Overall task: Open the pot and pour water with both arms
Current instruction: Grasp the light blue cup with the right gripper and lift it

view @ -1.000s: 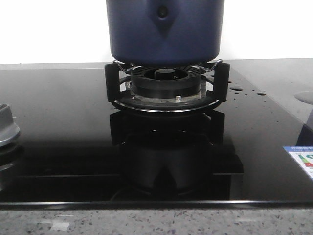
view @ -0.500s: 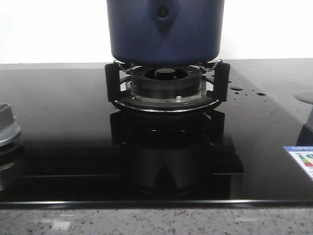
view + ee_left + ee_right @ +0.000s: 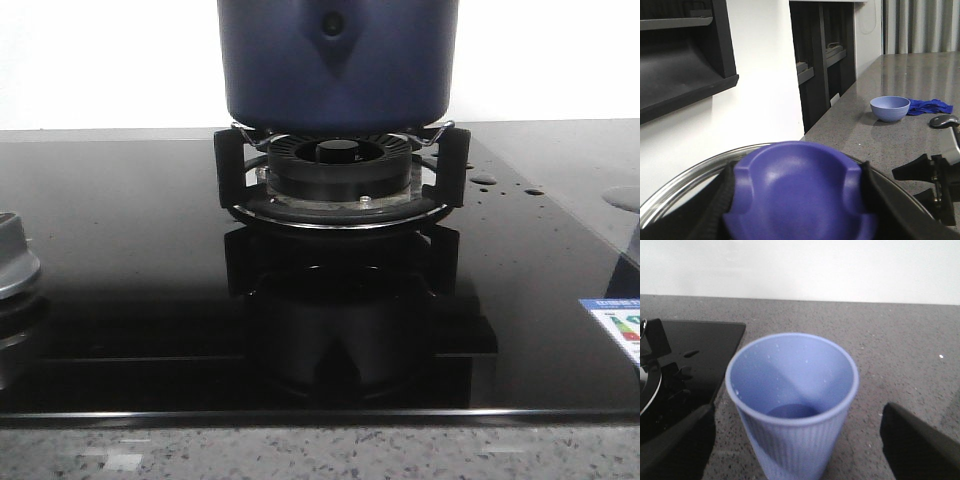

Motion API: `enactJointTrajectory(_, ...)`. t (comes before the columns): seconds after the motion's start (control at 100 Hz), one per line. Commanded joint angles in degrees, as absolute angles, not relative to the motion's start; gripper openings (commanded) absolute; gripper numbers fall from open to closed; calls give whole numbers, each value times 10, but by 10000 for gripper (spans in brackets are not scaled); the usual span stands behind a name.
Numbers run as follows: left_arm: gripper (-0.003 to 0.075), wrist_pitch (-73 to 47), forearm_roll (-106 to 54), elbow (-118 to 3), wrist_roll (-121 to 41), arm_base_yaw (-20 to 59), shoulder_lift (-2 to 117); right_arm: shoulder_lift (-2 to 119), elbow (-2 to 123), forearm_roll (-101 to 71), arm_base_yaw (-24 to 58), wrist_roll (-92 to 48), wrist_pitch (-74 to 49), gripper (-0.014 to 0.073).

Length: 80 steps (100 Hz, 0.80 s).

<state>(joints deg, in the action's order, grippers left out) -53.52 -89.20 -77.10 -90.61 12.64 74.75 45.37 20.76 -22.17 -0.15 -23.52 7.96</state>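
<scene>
Stovetop (image 3: pixel 120 250) of black glass fills the front view, and everything here is placed against its burner (image 3: pixel 340 175). Off to the burner's left, at the glass's edge, sits a grey metal knob or second burner cap (image 3: pixel 15 260). On the burner's black grate stands the pot (image 3: pixel 338 65), dark navy, its pointed handle mount with one rivet facing the camera; its rim and lid lie above the frame. To the burner's right a few droplets (image 3: pixel 485 181) dot the glass, and an energy label (image 3: pixel 618 330) is stuck near the corner.

In the left wrist view, the left gripper (image 3: pixel 800 220) straddles a purple-blue lid knob (image 3: pixel 800 195) with a chrome lid rim (image 3: pixel 685 185) curving behind it; the dark fingers (image 3: pixel 710 215) flank the knob, apparently pinching it, though actual contact is not clear enough to call. Farther along the counter rest a pale blue bowl (image 3: pixel 890 108) and a blue cloth (image 3: pixel 930 106).

In the right wrist view, the right gripper (image 3: pixel 792 440) has its fingers (image 3: pixel 675 445) spread wide either side of a pale blue ribbed cup (image 3: pixel 792 405), not touching it; the cup stands on the grey counter just beyond the stovetop's right edge.

Judging by this, lid removal is in hand. Next the left arm needs a firm grip and a straight lift clear of the pot, while the right closes on the cup before tipping it over the opening.
</scene>
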Motion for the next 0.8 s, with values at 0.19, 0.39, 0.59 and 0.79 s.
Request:
enactJointTrajectory(0.19,230,-530,-944,-789,-900,125,731,551,222,-223,19,-205,240,606)
enactJointTrajectory(0.39,230,-530,-944,-789,-900,125,731,608,224,-223,19,-175,297,606)
enactJointTrajectory(0.59,230,-530,-944,-789,-900,125,731,650,226,-221,25,-159,342,603)
enactJointTrajectory(0.79,230,-531,-944,-789,-900,125,731,675,226,-219,25,-153,371,465)
